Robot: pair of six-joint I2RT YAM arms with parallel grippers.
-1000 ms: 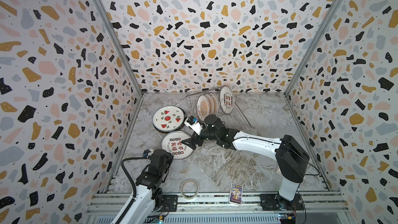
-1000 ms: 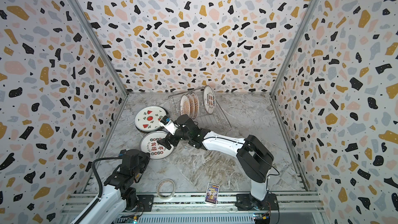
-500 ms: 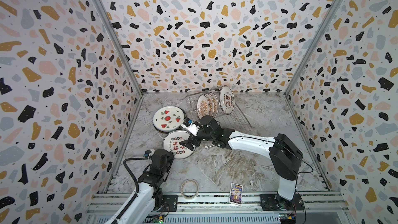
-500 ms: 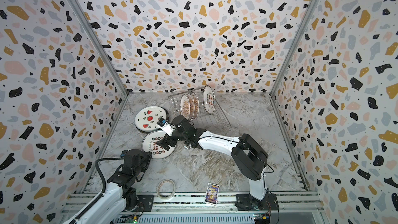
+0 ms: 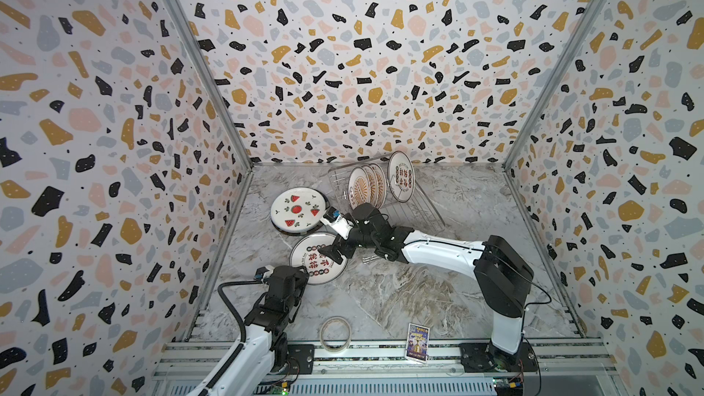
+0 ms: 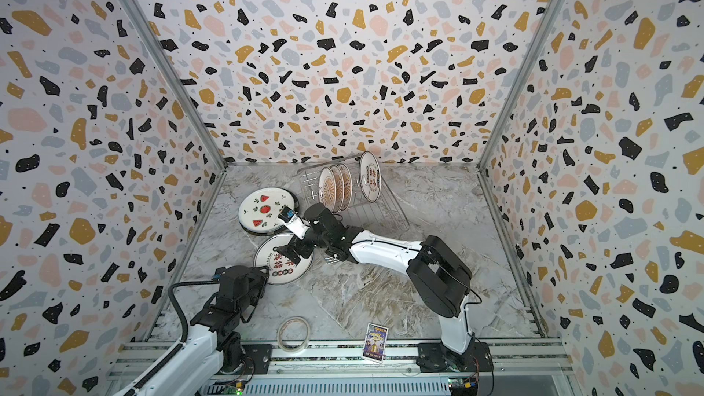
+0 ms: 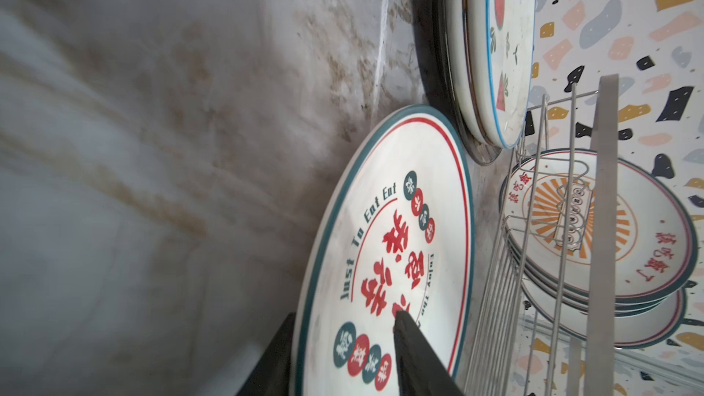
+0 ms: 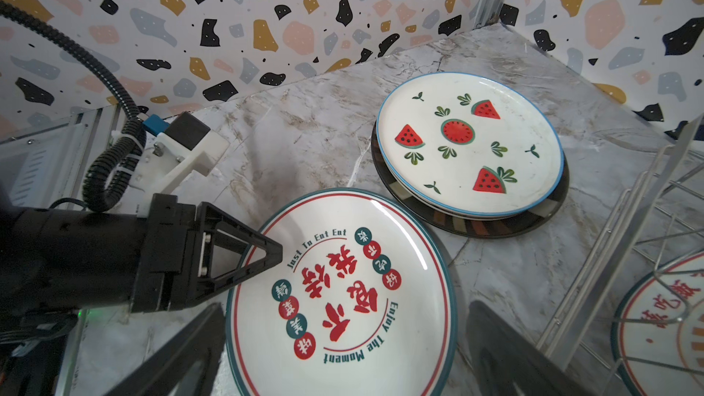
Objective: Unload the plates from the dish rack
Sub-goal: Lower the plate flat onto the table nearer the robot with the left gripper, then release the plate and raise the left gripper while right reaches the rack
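A white plate with red Chinese characters (image 5: 324,272) (image 6: 285,270) (image 7: 400,222) (image 8: 343,280) lies flat on the table. My left gripper (image 5: 301,274) (image 6: 263,272) (image 7: 339,333) is at its near rim, open, one finger over the face and one outside the rim. My right gripper (image 5: 336,249) (image 6: 293,252) (image 8: 343,356) hovers over the same plate, wide open, a finger on either side. Behind it, a watermelon plate (image 5: 299,209) (image 8: 468,142) rests on a dark striped plate (image 8: 495,226). The dish rack (image 5: 415,207) (image 6: 381,211) (image 7: 533,222) holds several upright plates (image 5: 360,188).
A beige tape ring (image 5: 335,333) and a small printed card (image 5: 418,341) lie by the front rail. Terrazzo-patterned walls close in the left, back and right sides. The rack stands tilted near the back wall.
My left gripper's jaws have opened at the rim of the plate with red characters. My right gripper has shifted slightly left and nearer over that plate, staying open.
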